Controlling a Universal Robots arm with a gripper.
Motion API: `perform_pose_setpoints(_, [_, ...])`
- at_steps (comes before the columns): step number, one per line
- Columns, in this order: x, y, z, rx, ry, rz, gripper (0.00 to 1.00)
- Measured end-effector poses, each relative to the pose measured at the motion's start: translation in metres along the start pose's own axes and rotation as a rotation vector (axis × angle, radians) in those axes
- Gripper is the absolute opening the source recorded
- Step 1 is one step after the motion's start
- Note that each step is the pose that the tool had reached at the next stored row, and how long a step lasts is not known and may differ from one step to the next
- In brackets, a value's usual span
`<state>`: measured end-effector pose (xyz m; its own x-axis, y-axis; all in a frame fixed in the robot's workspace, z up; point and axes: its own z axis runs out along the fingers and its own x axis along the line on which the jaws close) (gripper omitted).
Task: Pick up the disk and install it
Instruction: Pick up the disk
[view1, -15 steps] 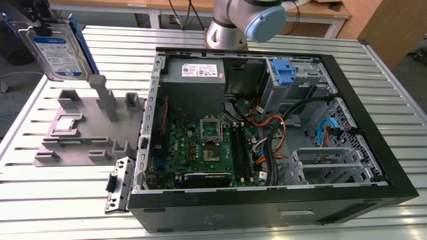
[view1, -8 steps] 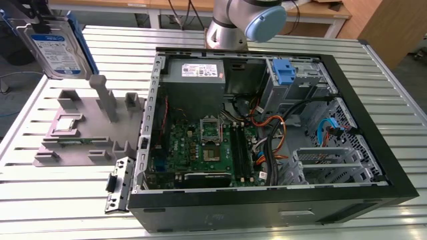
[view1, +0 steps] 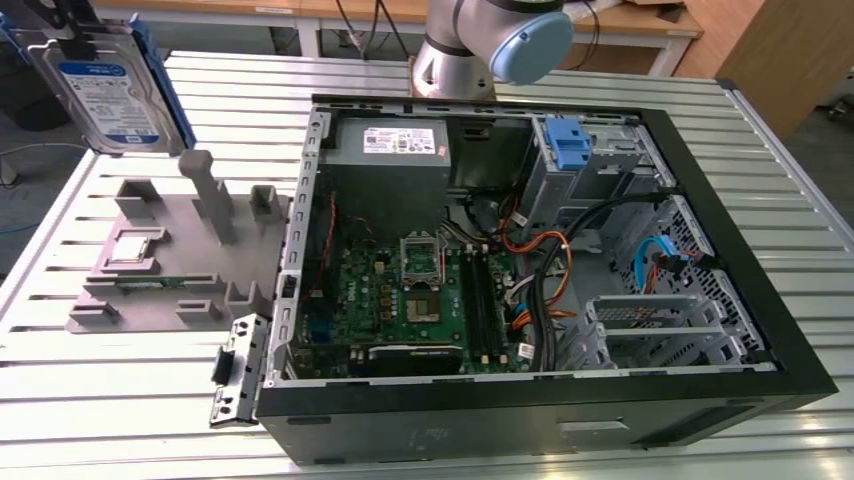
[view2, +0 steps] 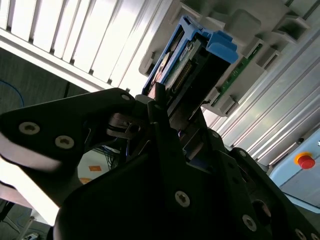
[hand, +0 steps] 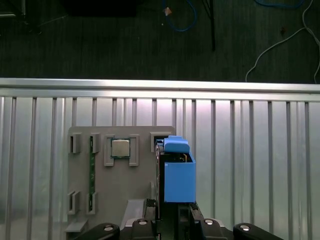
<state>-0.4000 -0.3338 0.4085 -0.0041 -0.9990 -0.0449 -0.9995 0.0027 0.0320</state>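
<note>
Above the grey plastic parts holder (view1: 147, 270), black fingers (view2: 167, 135) pinched the silver blue-railed hard disk (view1: 107, 90) upright, apparently to clear it.

Exterior view high above slatted table (view1: 134, 420), both wrist views close along the disk (hand: 179, 182) (view2: 192, 67), all sharing grey fixture (view1: 147, 270) (hand: 125, 185) (view2: 245, 22)

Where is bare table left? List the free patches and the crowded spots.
Free: table slats between the grey fixture and the near edge; slats between the fixture and the arm base. Crowded: inside the open case, full of boards and cables. The gripper holds the disk.
</note>
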Motion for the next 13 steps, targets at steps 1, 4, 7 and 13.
perform_pose_setpoints(1, [0.0000,0.0000,0.0000,0.0001,0.0000,0.000,0.35])
perform_pose_setpoints(4, [0.0000,0.0000,-0.0003,-0.0001,0.0000,0.000,0.35])
perform_pose_setpoints(7, [0.0000,0.0001,-0.0010,-0.0003,0.0002,0.000,0.35])
perform_pose_setpoints(13, [-0.0002,0.0002,-0.0052,-0.0001,0.0000,0.000,0.35])
